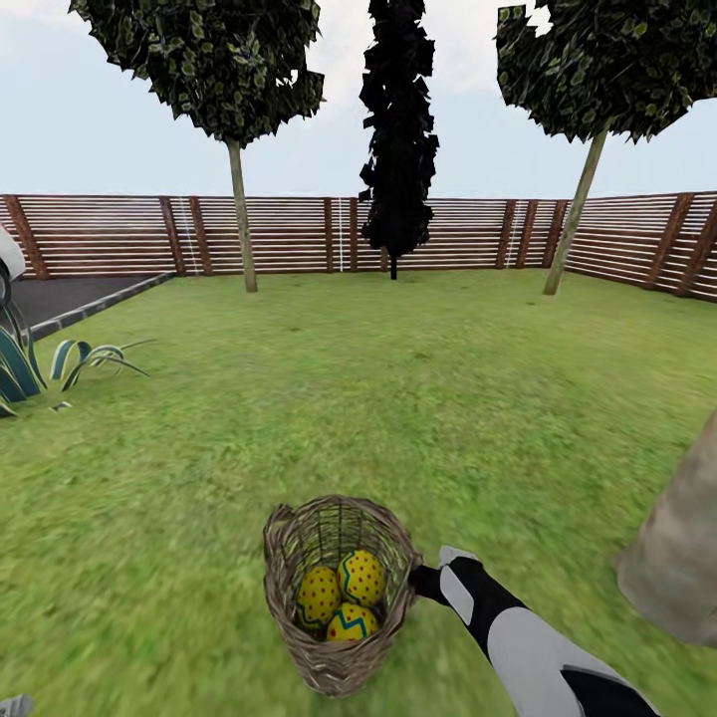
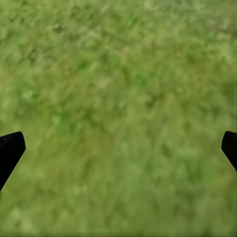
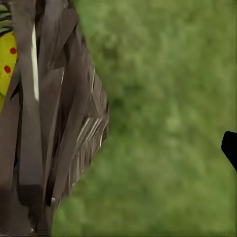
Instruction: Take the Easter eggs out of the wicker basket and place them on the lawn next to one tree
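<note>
Lawn [image 1: 418,398]: lying flat, mottled green, reaching back to the fence [image 1: 448,234].
Basket [image 1: 339,588]: standing on the grass in the foreground.
Trees: two leafy trunks [image 1: 242,219] rising at the far edge.

1. I count three eggs [image 1: 344,597] in all: all with red dots, at least two with a blue zigzag.
2. One basket [image 1: 299,558] holds them.
3. Three trees [image 1: 239,214] stand by the fence, one almost black.
</note>
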Controlling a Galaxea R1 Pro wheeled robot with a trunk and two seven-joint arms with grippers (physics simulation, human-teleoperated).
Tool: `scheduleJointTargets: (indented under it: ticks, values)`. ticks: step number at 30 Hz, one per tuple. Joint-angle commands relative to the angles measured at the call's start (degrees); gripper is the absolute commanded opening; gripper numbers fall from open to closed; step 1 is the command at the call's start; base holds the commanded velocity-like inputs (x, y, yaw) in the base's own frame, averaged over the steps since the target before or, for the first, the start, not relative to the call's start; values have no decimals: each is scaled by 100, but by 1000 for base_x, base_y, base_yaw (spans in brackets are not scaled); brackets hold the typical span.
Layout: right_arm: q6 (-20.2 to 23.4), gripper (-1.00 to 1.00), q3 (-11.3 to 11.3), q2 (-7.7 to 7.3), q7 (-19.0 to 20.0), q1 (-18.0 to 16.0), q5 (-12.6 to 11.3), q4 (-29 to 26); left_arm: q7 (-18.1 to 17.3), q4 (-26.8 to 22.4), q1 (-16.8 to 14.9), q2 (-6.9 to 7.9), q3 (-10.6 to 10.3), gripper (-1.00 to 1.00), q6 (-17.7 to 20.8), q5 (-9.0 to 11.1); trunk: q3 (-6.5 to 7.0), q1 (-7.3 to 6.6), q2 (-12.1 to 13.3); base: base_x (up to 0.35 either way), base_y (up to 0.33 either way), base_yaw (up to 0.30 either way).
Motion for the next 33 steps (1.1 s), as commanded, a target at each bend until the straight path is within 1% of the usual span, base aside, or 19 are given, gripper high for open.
scheduleJointTargets:
  ticks: [1,15,18,21,33]
  values:
    - [28,100,2,2,-36,3,-30,-12,-4,-7,1,0,6,100,39,59,14,-23,39,0,0,0]
    - [28,100,2,1,11,-3,-38,-19,-4,-7,1,-8,6,100,39,52,265,-331,601,0,0,0]
    - [28,100,-4,-8,177,-1,-37,-19,-4,-7,14,-8,6,100,39,56,319,-397,721,0,0,0]
    - [28,100,-10,-17,238,-1,-38,-23,-4,-7,17,-8,6,100,35,58,373,-462,841,0,0,0]
    - [29,100,-45,-37,251,-2,-31,-54,-1,-7,18,-8,4,100,27,50,588,-726,1323,0,0,0]
